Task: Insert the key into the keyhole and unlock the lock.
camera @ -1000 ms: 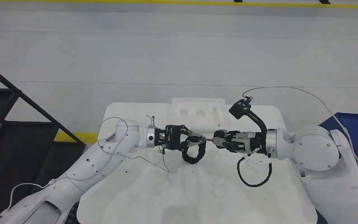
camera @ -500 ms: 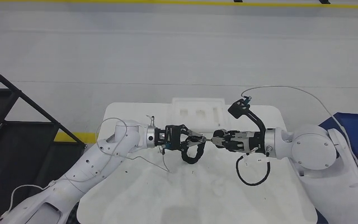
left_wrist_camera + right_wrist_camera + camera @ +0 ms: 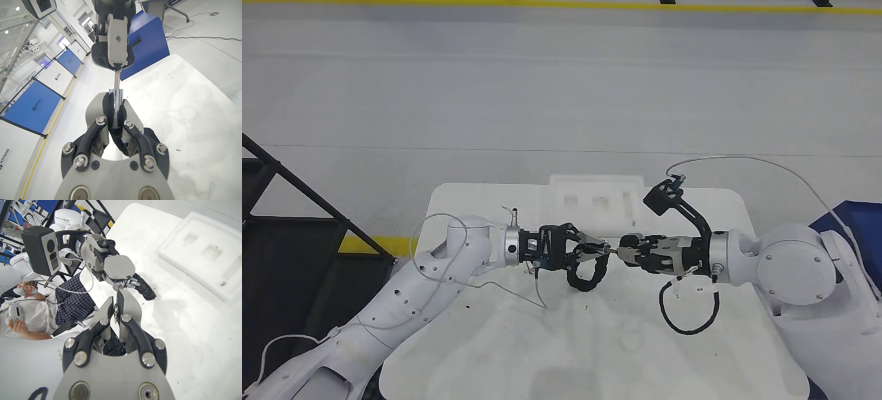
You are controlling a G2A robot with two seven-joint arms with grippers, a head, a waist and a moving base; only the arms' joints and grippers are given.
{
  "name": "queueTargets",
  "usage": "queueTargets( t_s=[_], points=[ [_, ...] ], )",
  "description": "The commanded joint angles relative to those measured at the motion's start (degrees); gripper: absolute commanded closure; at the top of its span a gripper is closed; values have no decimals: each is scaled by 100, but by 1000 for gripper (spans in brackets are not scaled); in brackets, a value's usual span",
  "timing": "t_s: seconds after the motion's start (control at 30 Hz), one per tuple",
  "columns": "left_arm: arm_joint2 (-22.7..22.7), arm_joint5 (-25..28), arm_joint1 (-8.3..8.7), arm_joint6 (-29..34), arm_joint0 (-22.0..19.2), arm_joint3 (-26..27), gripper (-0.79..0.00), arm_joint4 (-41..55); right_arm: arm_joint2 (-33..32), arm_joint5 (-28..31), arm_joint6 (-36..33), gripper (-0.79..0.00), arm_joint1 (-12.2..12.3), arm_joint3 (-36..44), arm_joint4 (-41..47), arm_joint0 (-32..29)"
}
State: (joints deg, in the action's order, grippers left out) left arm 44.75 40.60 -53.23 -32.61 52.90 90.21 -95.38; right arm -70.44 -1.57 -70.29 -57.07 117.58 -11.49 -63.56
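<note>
Lying beyond the lock [image 3: 118, 98], foam tray [image 3: 592, 183]

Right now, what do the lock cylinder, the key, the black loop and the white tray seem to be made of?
Lock cylinder: polished metal, likely chromed; it mirrors its surroundings. Key: bare silvery metal, duller shine. Black loop: probably cable in a ribbed rubber or fabric sleeve; matte, textured. White tray: foam, by its matte, soft-edged cut recesses.
</note>
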Motion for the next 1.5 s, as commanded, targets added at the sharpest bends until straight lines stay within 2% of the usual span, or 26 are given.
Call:
queueTargets(
  t_s=[0.0, 0.77, 1.17, 1.47],
  points=[
    [18, 2, -1, 73, 12, 39, 0, -45, 34, -12, 7, 0, 1, -16, -4, 17],
    [152, 187, -65, 464, 134, 271, 0, -96, 352, -204, 152, 0, 12, -223, -76, 275],
    [168, 424, -162, 536, 151, 10, 0, 537, 447, -220, 240, 0, 16, -293, 18, 325],
    [167, 468, -215, 583, 121, -10, 0, 523, 506, -163, 327, 0, 13, -385, 153, 384]
  ],
)
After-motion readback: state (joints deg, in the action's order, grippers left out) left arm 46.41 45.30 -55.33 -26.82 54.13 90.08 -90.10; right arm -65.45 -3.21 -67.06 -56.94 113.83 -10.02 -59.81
